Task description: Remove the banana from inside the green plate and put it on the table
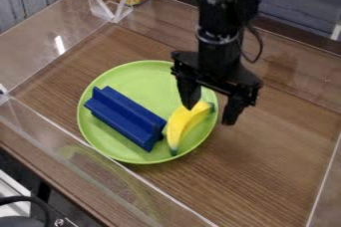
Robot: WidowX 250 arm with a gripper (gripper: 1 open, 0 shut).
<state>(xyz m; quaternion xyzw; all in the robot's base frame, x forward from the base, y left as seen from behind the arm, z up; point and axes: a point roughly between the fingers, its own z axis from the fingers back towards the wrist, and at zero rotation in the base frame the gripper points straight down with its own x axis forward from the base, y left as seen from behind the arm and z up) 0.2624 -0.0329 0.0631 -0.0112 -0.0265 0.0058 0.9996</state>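
The hand (214, 104) is held spread wide, pointed down, gripping nothing, with its two black fingers (188, 90) set on either side of the upper end of the banana (188, 123). The banana is seen lying inside the green plate (107, 80), at the plate's right rim, just beside the blue block (124, 116). Contact with the banana cannot be confirmed from this view. Risk is judged as follows: the smooth curved plastic could be squeezed out sideways if only the tip is caught; the right finger sits near the raised rim, so the plate could be struck or tipped and dragged along the bench (266, 171); the block could be nudged if the banana is pushed left.
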